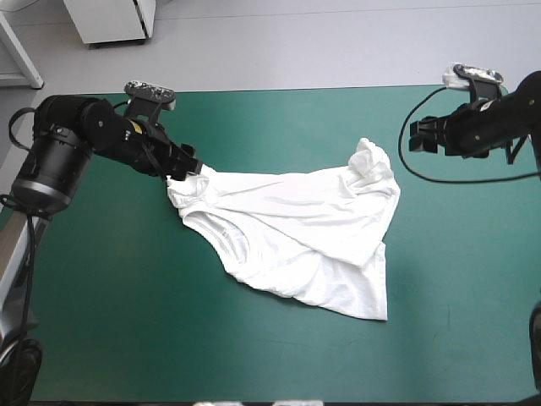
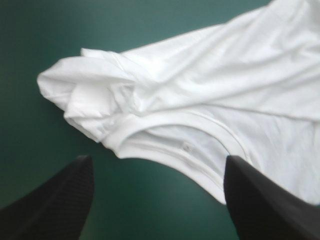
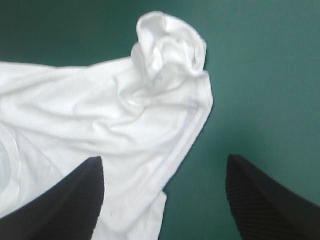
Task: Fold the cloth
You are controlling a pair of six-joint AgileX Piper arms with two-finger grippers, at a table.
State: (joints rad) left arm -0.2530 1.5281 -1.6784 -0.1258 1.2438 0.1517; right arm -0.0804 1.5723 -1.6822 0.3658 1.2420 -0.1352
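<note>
The teal-green table [image 1: 279, 355] carries the white T-shirt [image 1: 296, 220] near its middle, only half spread and rumpled, with 1 layer thrown over another. Judging by that, the step in hand is flattening, before any fold. The 2 pincers flank it. The left pincer [image 1: 180, 165] stands spread at the shirt's left end, and the right pincer [image 1: 420, 135], also spread, is clear of the cloth to the right. Next, each probably needs to pinch an end: the crumpled left shoulder, and the bunched sleeve [image 1: 372, 156] at far right. The neckline [image 2: 190, 119] lies open.

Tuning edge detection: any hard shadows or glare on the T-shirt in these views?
High view: T-shirt evenly lit, no hard shadows around it. Left wrist view: soft shading in folds, no glare. Right wrist view: bunched corner brightest, creases visible.
</note>
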